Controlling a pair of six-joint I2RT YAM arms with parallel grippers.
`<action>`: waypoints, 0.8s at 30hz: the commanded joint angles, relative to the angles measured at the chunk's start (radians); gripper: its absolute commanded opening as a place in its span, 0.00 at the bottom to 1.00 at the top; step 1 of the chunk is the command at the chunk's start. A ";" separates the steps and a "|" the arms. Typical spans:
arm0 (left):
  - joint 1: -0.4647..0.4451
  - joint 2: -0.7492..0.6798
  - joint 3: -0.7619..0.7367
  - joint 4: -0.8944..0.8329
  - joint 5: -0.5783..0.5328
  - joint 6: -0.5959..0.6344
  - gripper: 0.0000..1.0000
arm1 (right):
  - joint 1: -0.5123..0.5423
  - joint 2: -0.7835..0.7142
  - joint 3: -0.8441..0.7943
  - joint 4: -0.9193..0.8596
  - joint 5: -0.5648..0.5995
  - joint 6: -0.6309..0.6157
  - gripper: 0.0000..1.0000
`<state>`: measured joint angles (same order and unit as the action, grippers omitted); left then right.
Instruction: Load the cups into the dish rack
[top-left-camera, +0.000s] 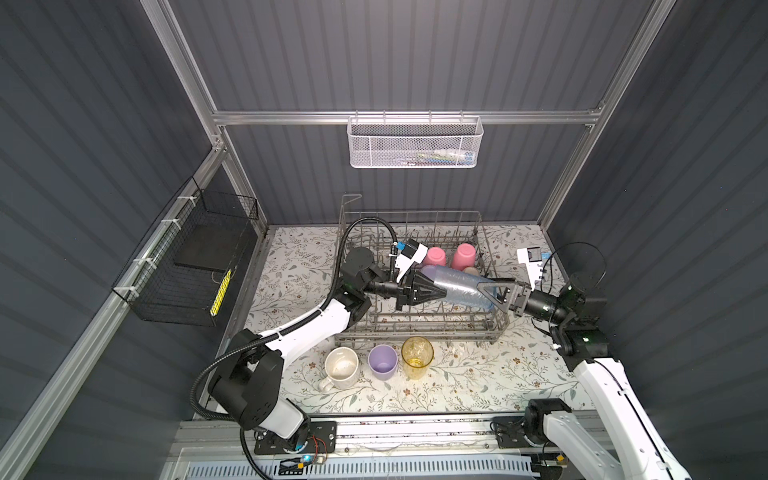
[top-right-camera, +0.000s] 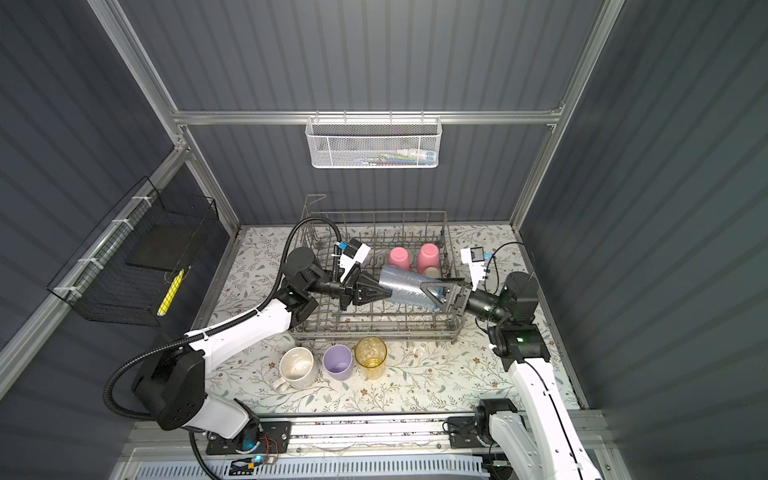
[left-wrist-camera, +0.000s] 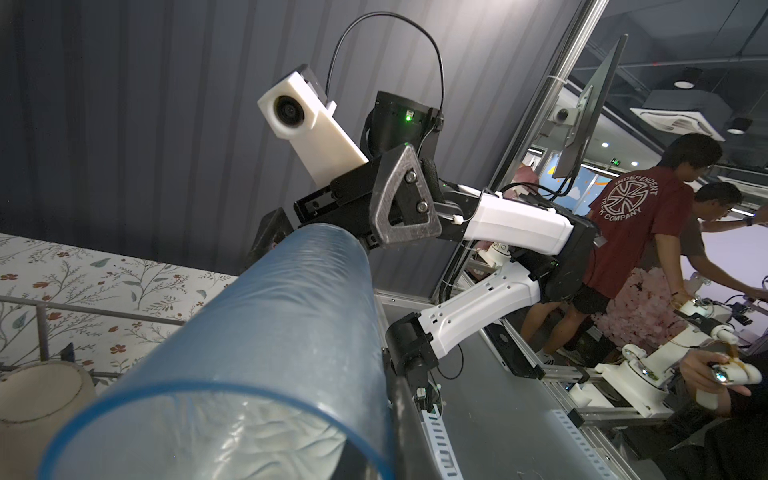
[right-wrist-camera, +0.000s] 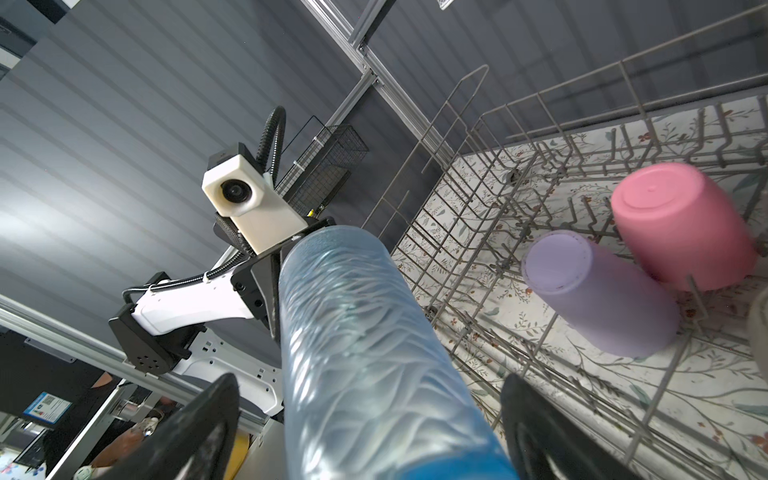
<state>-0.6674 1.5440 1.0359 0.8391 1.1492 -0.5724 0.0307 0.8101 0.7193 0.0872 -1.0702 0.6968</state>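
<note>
We're pinching blue tumbler (top-left-camera: 461, 286) in left claw (top-left-camera: 439, 291) over rack (top-left-camera: 415, 328), right claw (top-left-camera: 489, 293) spread around it. Four cups (top-left-camera: 435, 256) racked beyond claws, three waiting on bench (top-left-camera: 478, 374).

Both top views look down from high above the left gripper (top-left-camera: 440, 292) and right gripper (top-left-camera: 486, 295); each wrist view, close behind its gripper, faces the other along the shared clear blue tumbler (left-wrist-camera: 266, 332).

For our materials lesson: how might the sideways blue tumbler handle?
The blue tumbler, thin clear plastic, held by the left hand alone: probably light. Round and sideways, it would likely roll if released. Glossy wall: perhaps slippery.
</note>
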 joint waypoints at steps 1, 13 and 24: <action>0.007 0.030 0.016 0.251 0.041 -0.164 0.00 | 0.000 -0.002 -0.010 0.038 -0.037 0.007 0.97; 0.007 0.116 0.049 0.401 0.053 -0.291 0.00 | 0.046 0.030 -0.024 0.108 -0.033 0.041 0.93; 0.006 0.140 0.056 0.409 0.056 -0.300 0.00 | 0.094 0.068 -0.008 0.107 -0.009 0.022 0.84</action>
<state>-0.6674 1.6764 1.0538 1.1942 1.1957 -0.8631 0.1165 0.8722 0.7033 0.1650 -1.0813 0.7250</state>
